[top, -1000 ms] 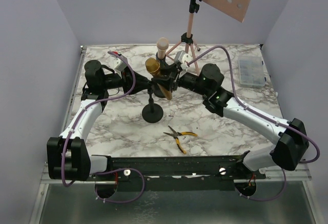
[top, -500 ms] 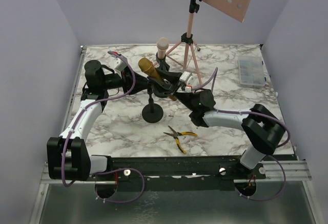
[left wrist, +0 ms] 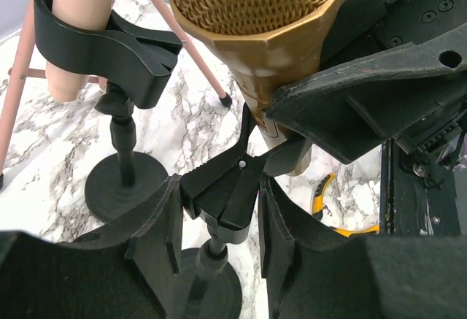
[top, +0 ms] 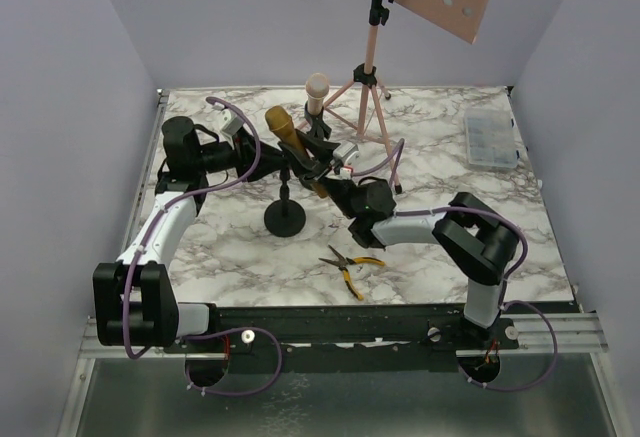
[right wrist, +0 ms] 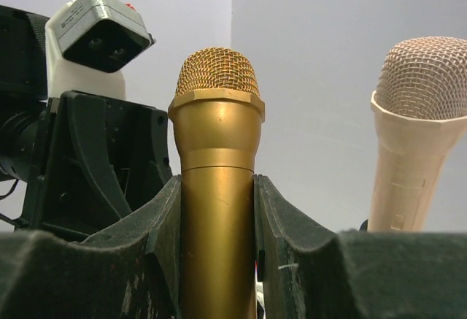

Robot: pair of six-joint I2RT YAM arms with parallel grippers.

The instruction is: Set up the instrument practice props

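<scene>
Just in front of the pink tripod music rack point(top: 371, 52), the gold mesh-headed microphone point(right wrist: 217, 129) has swung more upright, still clenched in the right gripper point(right wrist: 217, 195). The left gripper point(left wrist: 219, 220) clamps the clip of the black round-based holder point(top: 285, 219), so seating looks close.

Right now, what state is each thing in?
gold microphone, tilted, gripped by right pincer
near holder, standing, clip gripped by left pincer
pink microphone, clipped in far holder
music rack, standing, unfolded
pliers, lying flat, untouched
</scene>
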